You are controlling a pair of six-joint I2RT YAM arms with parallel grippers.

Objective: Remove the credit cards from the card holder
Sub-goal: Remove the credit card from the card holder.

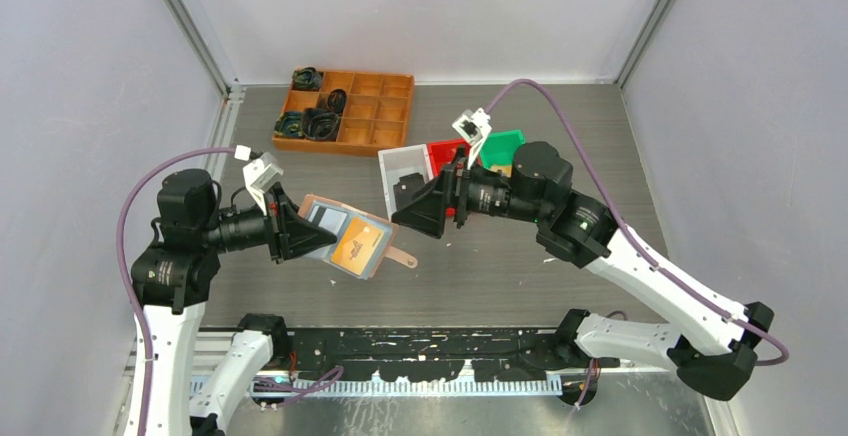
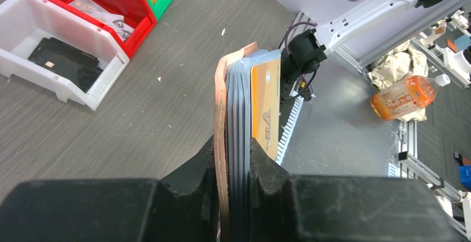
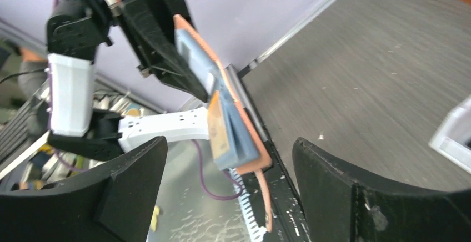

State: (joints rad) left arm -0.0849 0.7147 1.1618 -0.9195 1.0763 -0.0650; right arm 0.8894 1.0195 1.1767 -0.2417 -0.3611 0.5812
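Observation:
My left gripper (image 1: 300, 234) is shut on the salmon-pink card holder (image 1: 347, 237) and holds it open above the table, its snap tab (image 1: 402, 258) hanging toward the right. An orange credit card (image 1: 358, 247) sits in the front clear sleeve, and a white card with a dark stripe (image 1: 326, 218) sits in a sleeve nearer the left gripper. In the left wrist view the holder (image 2: 223, 125) is edge-on between the jaws, the orange card (image 2: 265, 109) on its right. My right gripper (image 1: 418, 214) is open, just right of the holder. The holder (image 3: 244, 136) and orange card (image 3: 218, 128) show ahead of it.
A white bin (image 1: 392, 166) holding a black item (image 1: 410, 188), a red bin (image 1: 447, 148) and a green bin (image 1: 505, 144) stand behind the right gripper. A large orange compartment tray (image 1: 375, 111) with black items is at the back. An orange bottle (image 2: 408, 96) lies off the table.

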